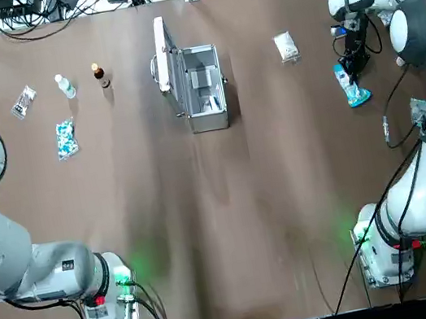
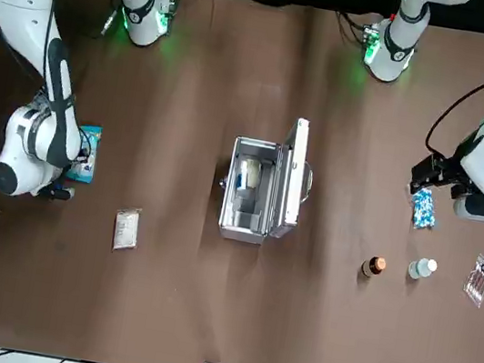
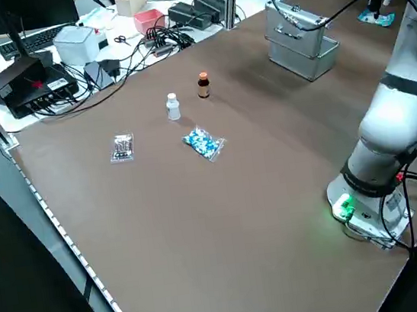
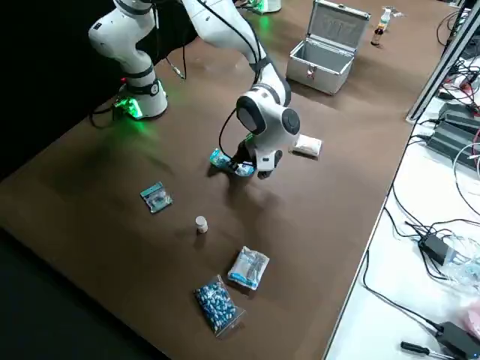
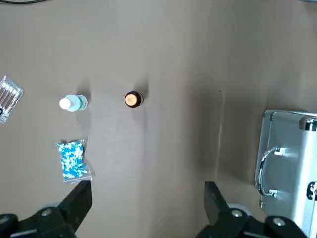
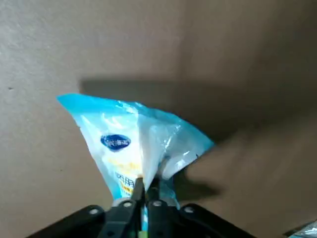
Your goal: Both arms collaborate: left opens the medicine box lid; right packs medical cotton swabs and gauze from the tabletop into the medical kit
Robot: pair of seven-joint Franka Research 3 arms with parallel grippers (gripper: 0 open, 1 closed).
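Top view: kit [image 1: 210,122] at centre, towards 12 o'clock; lid [image 1: 166,69] already up along its 9 o'clock side. Left's share looks done. Step in hand, judged: right arm picking up the swabs [image 1: 354,88], which lie between 3 and 4 o'clock from the kit. Gauze [image 1: 287,47] on the counter [image 1: 285,196], between 2 and 3 o'clock from the kit.

Right claw [image 6: 147,182]: fingers closed together on the swabs, the bag puckered at the pinch. Cannot tell whether the bag is clear of the counter. Left claw [image 5: 148,187]: fingers wide apart, nothing between them; parked at about 9 o'clock from the kit in the top view.

Next move, judged: raise the bag above the rim, carry it towards 9 o'clock, turn it to suit the narrow opening, release. Soft bag may sag and catch the rim. Gauze to follow.

View comparison: right wrist view shows the pinch; top view shows the bag at the claw too. Front view shows a pale item [image 2: 251,174] inside the kit, identity uncertain; left side view gives the lid's outer face and hides that item.
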